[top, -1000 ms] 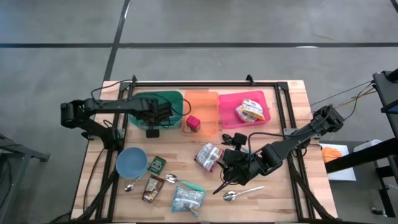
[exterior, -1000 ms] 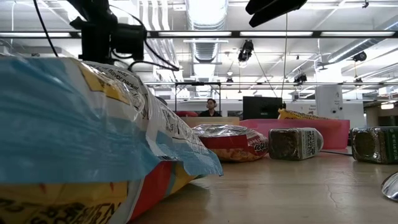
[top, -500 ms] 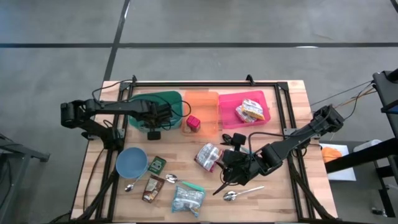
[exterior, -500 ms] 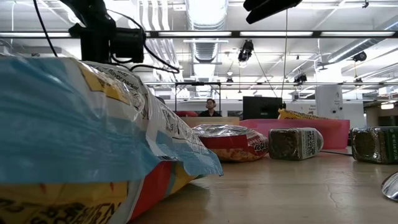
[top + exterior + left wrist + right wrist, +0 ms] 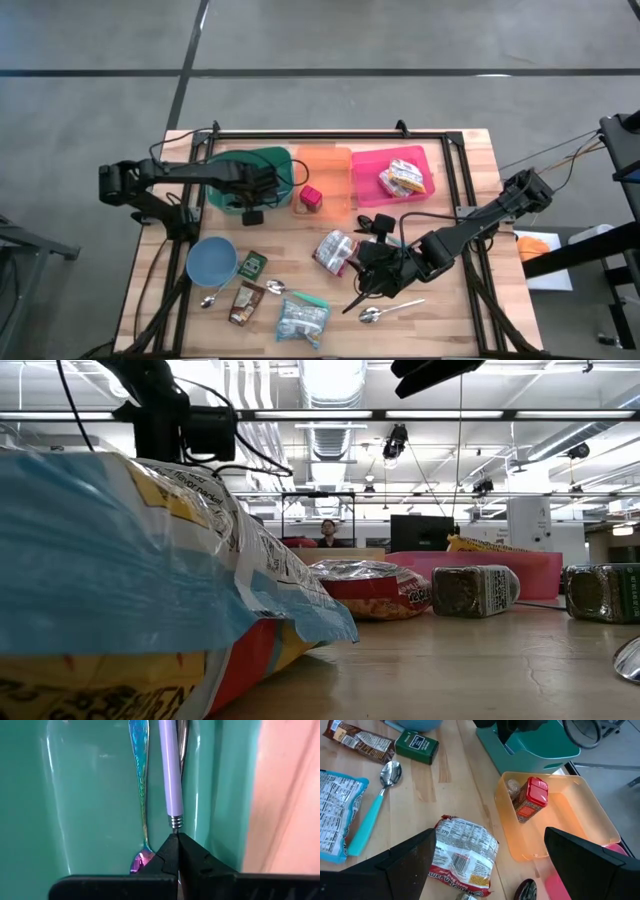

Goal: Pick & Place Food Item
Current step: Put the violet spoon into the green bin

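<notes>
Across the table (image 5: 300, 230) sit three bins (image 5: 323, 178) (left fingers (image 5: 176, 851) closed, right fingers (image 5: 415, 857) open)

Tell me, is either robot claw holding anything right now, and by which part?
Left gripper, over the green bin, looks pinched on the metal tip of a purple-handled utensil. Right gripper is open and empty above a snack bag.

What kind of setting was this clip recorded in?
Likely an open lab or workshop: bare grey concrete floor around the wooden slat table, exposed ceiling ducts and strip lights, a person at a distant desk.
</notes>
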### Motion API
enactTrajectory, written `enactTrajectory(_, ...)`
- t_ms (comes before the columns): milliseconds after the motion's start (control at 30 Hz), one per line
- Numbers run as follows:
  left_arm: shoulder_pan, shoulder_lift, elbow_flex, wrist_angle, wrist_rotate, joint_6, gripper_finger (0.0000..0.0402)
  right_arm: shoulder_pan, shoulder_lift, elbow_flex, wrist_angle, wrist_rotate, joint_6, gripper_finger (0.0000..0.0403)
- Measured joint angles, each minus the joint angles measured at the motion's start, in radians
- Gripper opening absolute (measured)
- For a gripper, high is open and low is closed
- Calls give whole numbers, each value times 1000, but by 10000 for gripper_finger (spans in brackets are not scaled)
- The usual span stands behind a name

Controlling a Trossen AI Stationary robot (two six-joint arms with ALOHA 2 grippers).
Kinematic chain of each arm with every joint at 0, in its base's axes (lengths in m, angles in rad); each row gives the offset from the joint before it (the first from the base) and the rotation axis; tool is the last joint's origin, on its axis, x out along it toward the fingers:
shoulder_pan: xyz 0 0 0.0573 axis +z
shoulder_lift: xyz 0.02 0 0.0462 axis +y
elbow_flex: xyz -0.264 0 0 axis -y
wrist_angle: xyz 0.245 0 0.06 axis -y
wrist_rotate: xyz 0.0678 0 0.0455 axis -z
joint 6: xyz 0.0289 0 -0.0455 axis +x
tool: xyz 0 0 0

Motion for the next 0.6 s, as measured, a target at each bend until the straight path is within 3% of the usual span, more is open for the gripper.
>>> enactTrajectory(133, 1, 69, 1, -1, -3, -79, 0, 0, 0, 0, 21, 1, -5, 367)
enactTrajectory(333, -6, 174, 10, -5, -2, -74, 0, 0, 0, 0, 24, 0, -15, 367)
enactTrajectory(600, -6, 166, 13, -4, 6, -53, 0, 0, 1, 0, 27, -9, -27, 367)
